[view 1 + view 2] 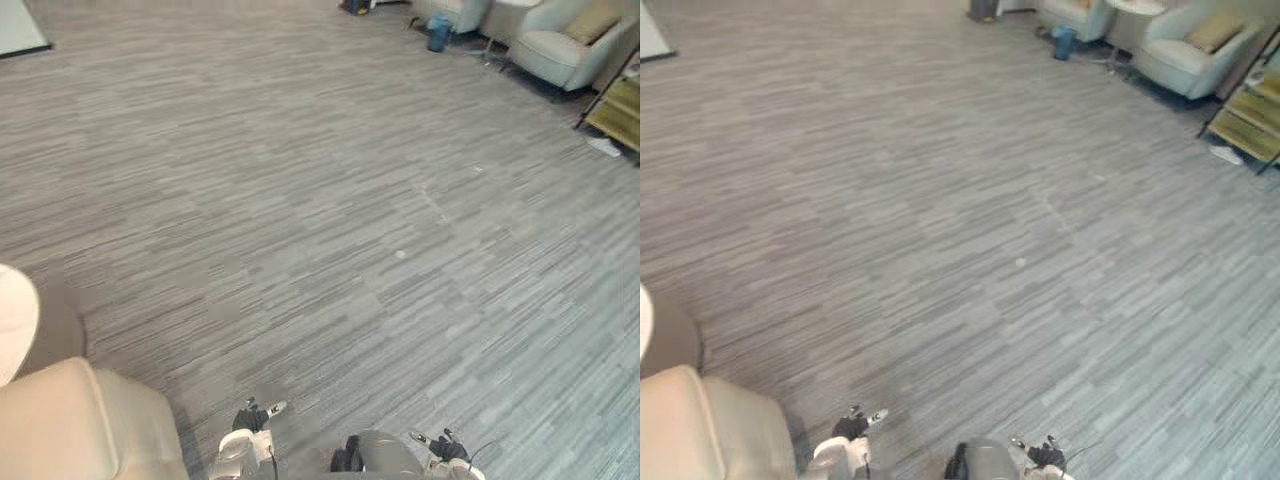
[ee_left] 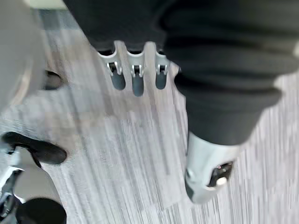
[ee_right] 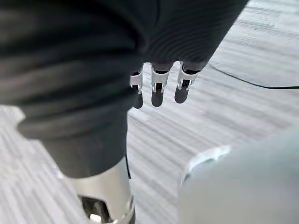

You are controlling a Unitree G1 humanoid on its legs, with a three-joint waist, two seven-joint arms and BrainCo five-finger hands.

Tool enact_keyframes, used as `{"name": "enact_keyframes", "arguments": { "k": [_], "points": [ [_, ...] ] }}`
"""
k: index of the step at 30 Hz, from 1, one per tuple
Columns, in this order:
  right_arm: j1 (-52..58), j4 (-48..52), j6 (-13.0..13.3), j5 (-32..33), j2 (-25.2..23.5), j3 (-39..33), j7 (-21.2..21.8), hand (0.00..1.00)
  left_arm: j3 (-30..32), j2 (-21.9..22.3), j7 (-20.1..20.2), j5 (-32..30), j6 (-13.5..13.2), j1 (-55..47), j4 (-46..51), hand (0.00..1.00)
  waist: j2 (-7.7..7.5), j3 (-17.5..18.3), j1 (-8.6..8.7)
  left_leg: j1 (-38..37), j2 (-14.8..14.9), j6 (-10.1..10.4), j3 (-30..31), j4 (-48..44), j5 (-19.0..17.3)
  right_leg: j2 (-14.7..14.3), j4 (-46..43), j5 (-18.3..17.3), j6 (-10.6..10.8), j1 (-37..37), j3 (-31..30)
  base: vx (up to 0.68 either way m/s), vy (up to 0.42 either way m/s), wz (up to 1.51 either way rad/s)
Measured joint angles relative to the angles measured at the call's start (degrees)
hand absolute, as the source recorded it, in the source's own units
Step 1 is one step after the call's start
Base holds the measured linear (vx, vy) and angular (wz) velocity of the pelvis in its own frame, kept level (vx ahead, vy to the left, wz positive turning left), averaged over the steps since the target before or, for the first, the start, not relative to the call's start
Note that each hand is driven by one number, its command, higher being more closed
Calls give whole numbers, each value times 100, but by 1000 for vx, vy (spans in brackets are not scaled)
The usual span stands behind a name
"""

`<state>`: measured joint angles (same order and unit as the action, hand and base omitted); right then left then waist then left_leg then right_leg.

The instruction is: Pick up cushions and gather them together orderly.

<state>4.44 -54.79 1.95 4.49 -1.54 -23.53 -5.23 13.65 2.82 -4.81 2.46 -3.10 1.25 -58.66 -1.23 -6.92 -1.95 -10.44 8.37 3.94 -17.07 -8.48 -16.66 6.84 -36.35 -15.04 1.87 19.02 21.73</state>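
A tan cushion point(image 1: 592, 22) lies on the seat of a pale armchair point(image 1: 553, 55) at the far right corner of the room, well away from me. My left hand point(image 2: 136, 79) hangs over the grey carpet with straight fingers and nothing in it. My right hand point(image 3: 157, 88) hangs the same way over the carpet, fingers straight and relaxed, holding nothing. Both arms stay low at my sides, at the near edge of the eye views.
A cream armchair point(image 1: 80, 425) stands close at my lower left, with a white round table edge point(image 1: 15, 315) behind it. Far off are a blue bin point(image 1: 439, 32), a second pale armchair point(image 1: 455, 12), and a low rack point(image 1: 620, 110) with white paper point(image 1: 603, 146) beside it.
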Motion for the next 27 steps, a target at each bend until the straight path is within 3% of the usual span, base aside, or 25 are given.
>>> {"name": "enact_keyframes", "arguments": {
  "k": [1,2,3,4,6,7,9,10,11,15,17,18,19,20,21,23,25,26,27],
  "points": [
    [-55,-13,-4,2,-14,-129,8,0,-43,-21,0,-4,0,24,-11,0,18,-1,8,-180,57,179,-99,283,19,25,588,255,-39,169,229,699,-213,-44],
    [-63,-21,-17,-1,-29,-162,7,0,-103,-54,2,-8,0,26,-46,0,-6,3,8,-234,45,198,-137,332,30,24,946,499,-128,209,276,595,-226,-51],
    [-142,-33,-28,-3,-8,-241,13,0,-157,-84,7,-10,23,47,-122,0,121,-47,43,-360,182,227,-174,320,79,-156,1053,709,-689,51,368,576,-239,-54],
    [-221,-45,-29,-4,1,-392,7,0,-157,-44,27,-18,42,41,-161,0,191,-89,27,-396,178,310,-130,299,406,-127,752,631,-828,130,321,481,-206,-50],
    [-212,0,-30,14,42,-593,-1,0,-177,91,55,-38,81,114,-157,0,233,-173,118,-707,52,381,-83,293,929,41,13,396,-919,208,377,438,-270,-35],
    [-94,2,-32,11,22,-427,20,0,-91,57,41,-82,79,-102,-23,0,220,-5,205,-373,121,499,108,-1228,1013,-62,592,-212,-755,-446,358,548,-371,-51],
    [-77,9,-42,7,88,-314,39,0,-64,87,66,-83,80,-109,29,0,395,-23,160,366,464,574,460,-3020,1280,-338,915,-248,-796,-773,183,432,-213,-71],
    [-150,-29,-49,15,136,-304,26,0,46,79,59,-81,85,-111,107,0,502,-23,77,1128,654,605,712,-4612,1280,-569,1152,-238,-861,-1065,-33,470,-73,-119],
    [-162,-36,-62,22,119,-196,15,0,91,74,39,-78,84,-164,158,0,437,-59,-1,1562,668,522,752,-5166,1164,-614,1360,-237,-865,-1398,-218,663,-105,-125],
    [-228,-45,-97,53,79,203,-21,0,37,64,27,-64,-23,-135,458,0,280,-156,-87,2638,610,124,604,-4797,650,-664,2202,-193,-790,-2341,-781,408,-17,-77],
    [-371,-38,-93,59,-46,175,-57,0,56,73,-6,-62,-53,-122,572,0,231,-171,-177,2953,458,-6,487,-3404,463,-653,2634,-140,-697,-2740,-1209,468,123,-112],
    [-426,-23,-89,58,-108,176,-56,0,56,74,-7,-62,-59,-122,592,0,203,-156,-215,3042,240,33,715,-2297,515,-572,2812,-204,-599,-2896,-1466,447,168,-111],
    [-443,-23,-90,54,-123,177,-56,0,49,73,-5,-64,-60,-125,597,0,197,-149,-232,3045,147,49,831,-1831,599,-535,2875,-243,-534,-2960,-1591,461,241,-114],
    [-449,-24,-91,49,-120,189,-55,0,35,68,-6,-62,-60,-125,631,0,177,-139,-279,3080,-10,114,1022,-1242,899,-454,2937,-384,-375,-3068,-1814,534,291,-116],
    [-385,-76,-107,43,-212,189,-56,0,14,11,-10,-67,-53,-160,628,0,4,28,-357,3030,-244,86,1058,-1389,1164,-228,2942,-499,-279,-3167,-2124,563,278,-101],
    [-301,-75,-111,35,-239,203,-39,0,-10,-21,-21,-67,-37,-140,622,0,-186,145,-301,3010,-343,-66,838,-1619,887,9,2610,-376,-217,-3039,-2339,646,240,-54],
    [-199,-71,-115,16,-243,225,-29,0,-16,-66,-20,-68,-32,-129,592,0,-315,110,-337,2569,-449,-217,545,-1752,448,144,1095,-160,173,-2576,-2659,623,269,-58],
    [-172,-70,-110,11,-231,242,-26,0,-88,-121,-22,-67,-19,-107,544,0,-351,-2,-326,2009,-508,-249,362,-1545,243,227,-722,492,763,-1869,-2791,545,224,-51],
    [-160,-71,-108,11,-227,273,1,0,-151,-157,-26,-66,-1,-90,476,0,-302,-80,-294,1719,-545,-274,319,-1435,159,220,-1622,677,1032,-1487,-2836,623,202,-32]
  ]
}}
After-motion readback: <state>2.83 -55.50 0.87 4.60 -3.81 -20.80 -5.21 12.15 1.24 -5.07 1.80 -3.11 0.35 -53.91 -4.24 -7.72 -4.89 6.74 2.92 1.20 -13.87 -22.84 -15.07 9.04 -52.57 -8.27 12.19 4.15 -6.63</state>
